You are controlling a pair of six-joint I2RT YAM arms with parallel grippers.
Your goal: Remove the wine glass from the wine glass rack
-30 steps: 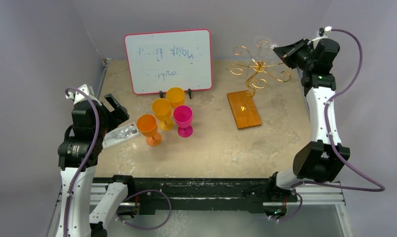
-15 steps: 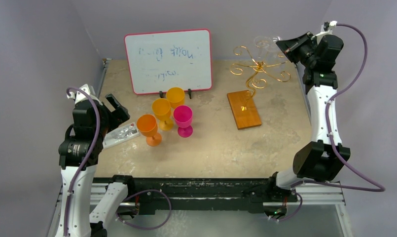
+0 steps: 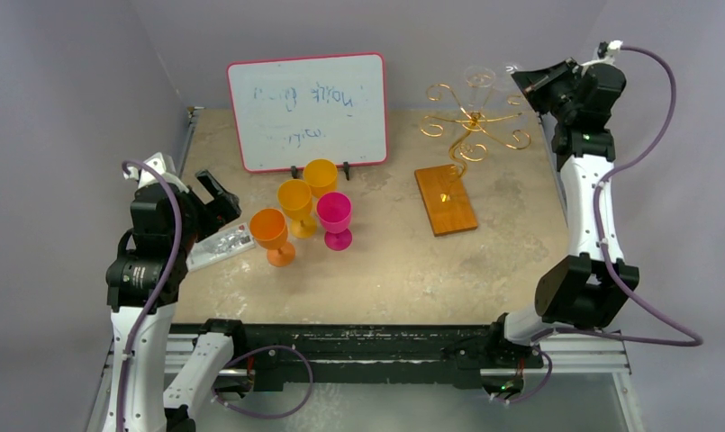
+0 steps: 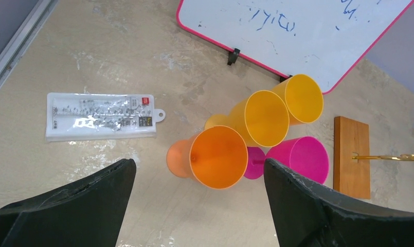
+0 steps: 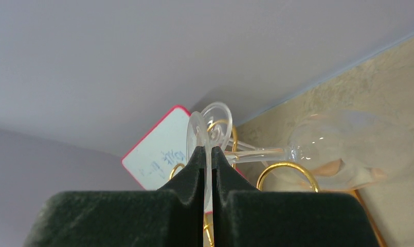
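Right wrist view puts the wine glass (image 5: 348,146) up close: clear, its thin stem running from the bowl to a round foot. The right gripper (image 5: 207,154) has its two dark fingers pressed together on the edge of that foot, pinching it. Gold curls of the wine glass rack (image 5: 287,167) show just beside the stem. Whether the stem sits inside a curl or only beside it cannot be told.

From the top external camera, the glass (image 3: 480,79) is a faint shape at the top of the rack (image 3: 474,121), on its far right side, with the right gripper (image 3: 525,79) right against it. The rack's wooden base (image 3: 446,200) rests on the table (image 3: 385,270), right of centre.

Left of the base stands a cluster of four plastic goblets: a pink one (image 3: 334,214), two yellow ones (image 3: 295,200) (image 3: 321,175) and an orange one (image 3: 268,229). Behind them a red-framed whiteboard (image 3: 309,110) is propped upright. A flat plastic packet (image 3: 219,245) lies left of the orange goblet. The left gripper (image 3: 212,193) hangs above that packet, its fingers (image 4: 91,206) spread wide and holding nothing.
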